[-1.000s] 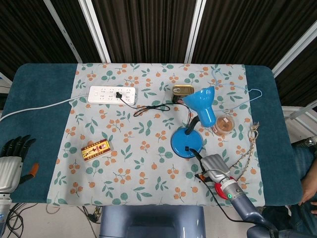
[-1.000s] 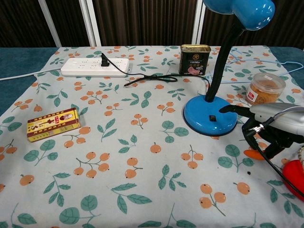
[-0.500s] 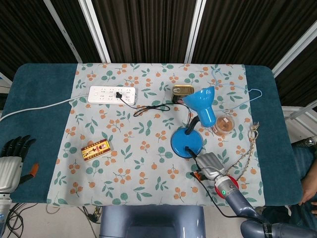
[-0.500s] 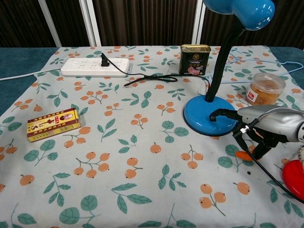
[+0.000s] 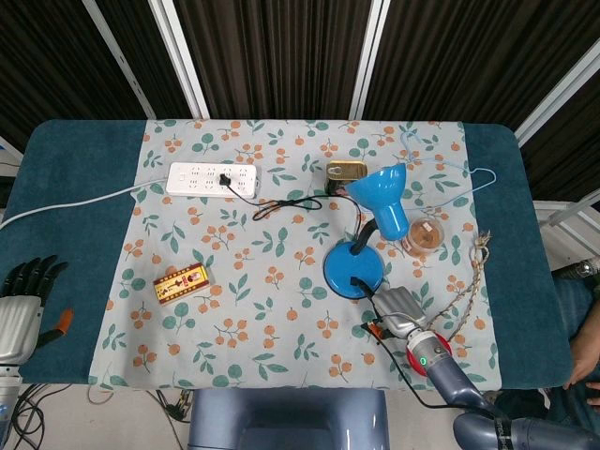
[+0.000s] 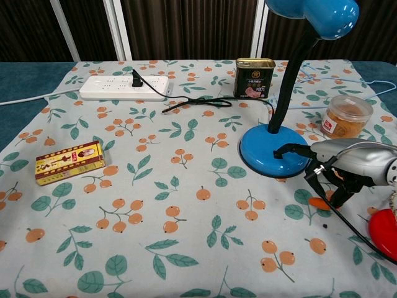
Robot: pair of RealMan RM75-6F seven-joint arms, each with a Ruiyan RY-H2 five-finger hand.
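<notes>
A blue desk lamp stands on the floral cloth, with its round base (image 5: 349, 272) (image 6: 263, 151) in front of a black neck and its shade (image 5: 385, 194) (image 6: 322, 13) above. My right hand (image 5: 396, 308) (image 6: 345, 164) lies just right of the base. One finger reaches out to the black switch near the middle of the base, and the others are curled in on nothing. My left hand (image 5: 21, 298) hangs off the table's near left corner with its fingers stretched out and apart, holding nothing.
A white power strip (image 5: 212, 178) (image 6: 123, 87) lies at the back left, and a black cord (image 5: 286, 204) runs from it toward the lamp. A tin can (image 5: 346, 172) (image 6: 254, 78), a small jar (image 5: 424, 236) (image 6: 345, 116), a flat box (image 5: 182, 283) (image 6: 68, 162), a blue hanger (image 5: 448, 167) and a rope (image 5: 475, 267) also lie about.
My right hand has slid left toward the lamp base, and its outstretched finger now reaches the switch. The left hand has stayed still.
</notes>
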